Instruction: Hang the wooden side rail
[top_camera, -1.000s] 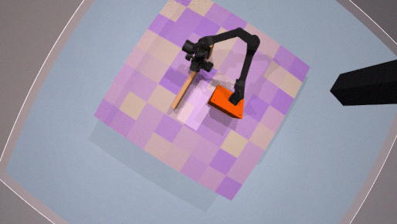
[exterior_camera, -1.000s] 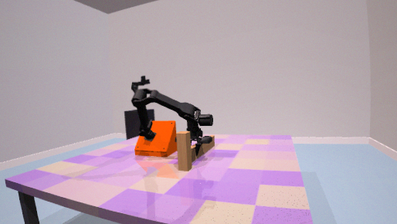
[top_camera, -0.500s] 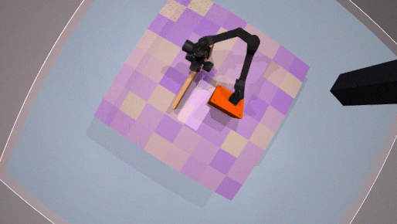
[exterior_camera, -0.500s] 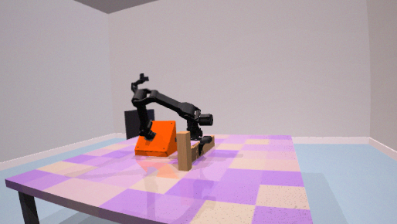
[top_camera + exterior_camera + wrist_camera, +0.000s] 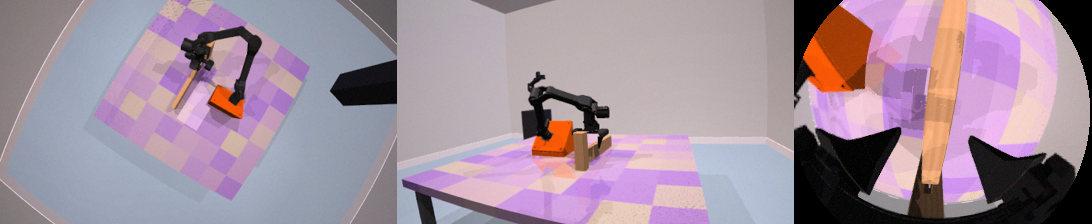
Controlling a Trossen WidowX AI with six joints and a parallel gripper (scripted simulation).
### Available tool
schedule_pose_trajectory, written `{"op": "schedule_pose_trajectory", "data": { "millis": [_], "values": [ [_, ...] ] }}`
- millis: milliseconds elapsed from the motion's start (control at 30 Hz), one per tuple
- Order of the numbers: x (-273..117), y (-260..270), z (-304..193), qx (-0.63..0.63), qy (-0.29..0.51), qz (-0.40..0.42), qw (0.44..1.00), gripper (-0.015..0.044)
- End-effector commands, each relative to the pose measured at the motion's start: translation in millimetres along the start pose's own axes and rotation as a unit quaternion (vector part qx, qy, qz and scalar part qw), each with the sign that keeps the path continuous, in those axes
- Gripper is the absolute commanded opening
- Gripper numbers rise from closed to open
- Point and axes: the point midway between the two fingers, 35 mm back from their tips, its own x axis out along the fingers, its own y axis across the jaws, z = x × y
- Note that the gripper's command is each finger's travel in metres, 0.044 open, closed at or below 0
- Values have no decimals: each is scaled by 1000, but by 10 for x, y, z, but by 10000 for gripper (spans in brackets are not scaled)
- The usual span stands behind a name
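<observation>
The wooden rail (image 5: 183,93) (image 5: 605,143) (image 5: 948,60) runs from the post across the table, its far end low at the table top. The brown headboard post (image 5: 581,152) (image 5: 925,205) stands upright at the rail's near end. In the wrist view a small grey and dark metal piece shows between rail end and post. The hooks and pins are too small or hidden to tell whether the hooks sit on the pins. My gripper (image 5: 201,66) (image 5: 591,140) (image 5: 935,135) is open around the rail near the post, one finger on each side, with a gap to both.
An orange wedge-shaped block (image 5: 224,102) (image 5: 561,135) (image 5: 844,45) stands beside the rail, at the arm's base. A pale rectangle (image 5: 193,116) lies on the table between rail and block. The table's checkered top (image 5: 216,154) (image 5: 667,174) extends around them.
</observation>
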Motion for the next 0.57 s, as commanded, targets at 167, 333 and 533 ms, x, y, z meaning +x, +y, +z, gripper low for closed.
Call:
{"op": "schedule_pose_trajectory", "data": {
  "millis": [167,333,533],
  "values": [
    [-25,-16,281,4,2,-3,1000,440],
    [-25,-16,281,4,2,-3,1000,440],
    [-37,-18,250,2,2,-4,1000,440]
  ]
}}
